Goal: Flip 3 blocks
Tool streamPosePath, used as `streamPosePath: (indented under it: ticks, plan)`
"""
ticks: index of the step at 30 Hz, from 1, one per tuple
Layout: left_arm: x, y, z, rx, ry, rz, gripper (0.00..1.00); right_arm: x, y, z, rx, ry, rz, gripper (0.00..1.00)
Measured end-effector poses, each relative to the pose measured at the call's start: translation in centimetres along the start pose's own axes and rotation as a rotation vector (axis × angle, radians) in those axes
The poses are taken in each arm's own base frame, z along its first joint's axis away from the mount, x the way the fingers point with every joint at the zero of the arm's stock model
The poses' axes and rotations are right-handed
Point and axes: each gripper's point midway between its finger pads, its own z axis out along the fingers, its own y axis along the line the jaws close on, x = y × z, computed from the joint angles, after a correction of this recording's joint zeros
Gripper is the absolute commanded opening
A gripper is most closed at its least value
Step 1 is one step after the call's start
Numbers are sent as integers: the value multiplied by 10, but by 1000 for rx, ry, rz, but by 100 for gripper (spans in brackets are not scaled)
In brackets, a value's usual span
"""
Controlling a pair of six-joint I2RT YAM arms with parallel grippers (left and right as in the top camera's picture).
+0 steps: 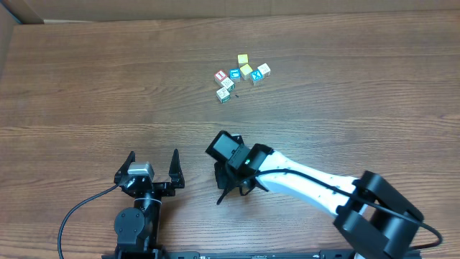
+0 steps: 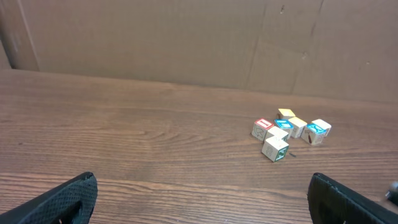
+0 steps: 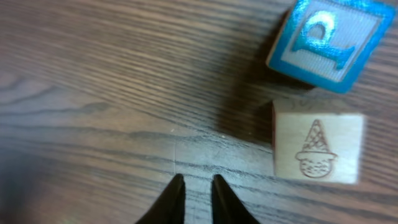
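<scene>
Your right fingers (image 3: 196,186) are almost closed, with only a thin slit between the two dark tips, and they hold nothing. In the right wrist view they point down at bare tabletop (image 3: 93,93). Just ahead of them and off to the right lies the pale block (image 3: 317,147), with an ice-cream cone drawn on its upper face. Directly beyond it sits the blue P block (image 3: 326,40), letter face up and turned slightly askew. The two are just beside each other, but the shadow between them keeps you from telling whether they touch.

Your left fingers (image 1: 153,157) stand spread as wide as they go, with nothing between them, raised above the near edge of the tabletop.

From overhead, the cluster of blocks (image 1: 234,74) sits toward the far side, with eight small cubes packed close together. Your right arm reaches in from the near right, and its wrist is well short of that cluster. You cannot match the two close-up blocks to particular cubes from that height.
</scene>
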Motion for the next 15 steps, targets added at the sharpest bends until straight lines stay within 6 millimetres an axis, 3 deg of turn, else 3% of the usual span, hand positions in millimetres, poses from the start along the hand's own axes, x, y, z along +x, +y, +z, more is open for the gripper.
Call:
streamPosePath:
  ticks: [8, 15]
  plan:
    - [0, 0, 0, 0, 0, 0, 100, -7, -22, 4, 89, -25, 36, 18]
    - [0, 0, 0, 0, 0, 0, 100, -29, -72, -2, 165, -22, 167, 18]
